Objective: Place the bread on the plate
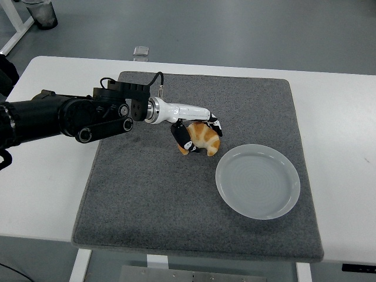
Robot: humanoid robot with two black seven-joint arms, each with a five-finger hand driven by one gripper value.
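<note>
Left hand point(197, 128), glossy white with black fingertips, curled around a golden, ridged croissant-shaped bread point(202, 138) on coarse grey felt mat point(153, 194). Smooth round grey plate point(258, 181) nearby.

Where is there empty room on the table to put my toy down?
The grey mat is bare in front of the bread and behind it. The plate is empty too. It is crowded where the left hand curls over the bread.

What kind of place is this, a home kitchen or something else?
Probably a robotics lab or test room, not a kitchen: a white table with a grey mat, a bare grey floor, and only a bread and empty plate as props.
</note>
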